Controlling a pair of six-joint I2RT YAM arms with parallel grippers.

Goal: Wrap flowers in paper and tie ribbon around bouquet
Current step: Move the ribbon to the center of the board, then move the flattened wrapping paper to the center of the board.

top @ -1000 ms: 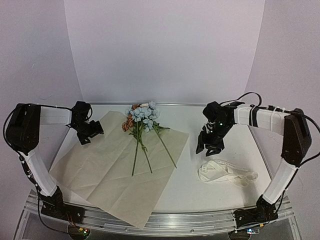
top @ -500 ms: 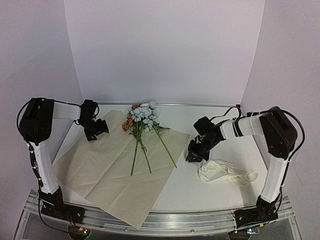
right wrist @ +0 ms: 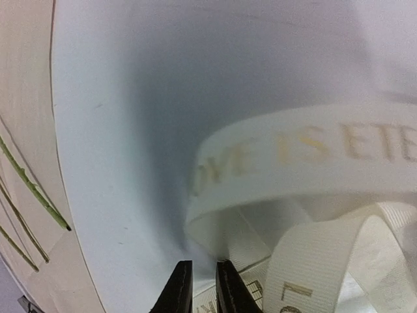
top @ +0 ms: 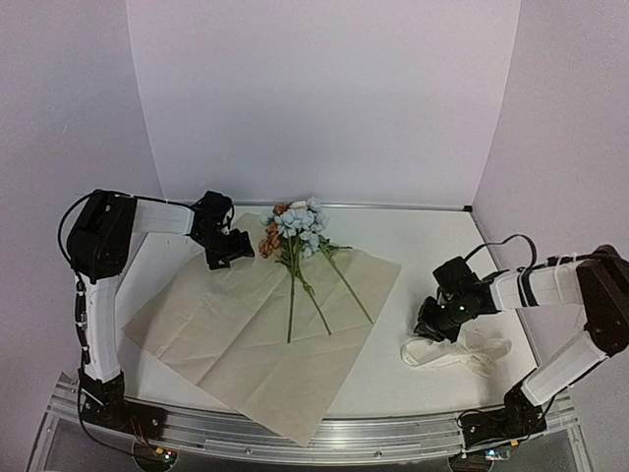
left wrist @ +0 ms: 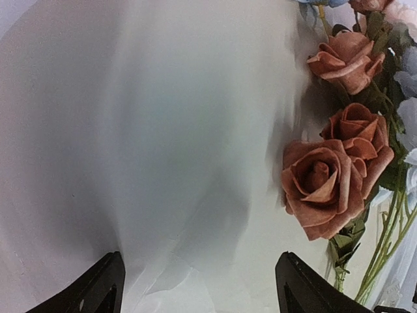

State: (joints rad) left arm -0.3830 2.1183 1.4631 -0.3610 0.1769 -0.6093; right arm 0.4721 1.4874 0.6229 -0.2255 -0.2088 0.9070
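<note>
Flowers on paper, not yet wrapped.
The flowers (top: 303, 258) lie on the paper (top: 231, 334), blooms at its far corner by the table's (top: 423, 251) far edge. The left gripper (top: 232, 247), wide open beside the blooms, should take the paper's edge, not petals. The right gripper (top: 430, 329), pinched nearly closed, meets the ribbon (top: 454, 352) near the right edge.

A white counter (top: 432, 246) sits in a plain booth, with a pale back wall (top: 324, 98) meeting lilac side walls (top: 59, 108) at distinct corners. A thin metal strip edges the counter's far side, and an aluminium rail (top: 373, 431) runs along its near edge. The light is soft and even, with faint shadows.
</note>
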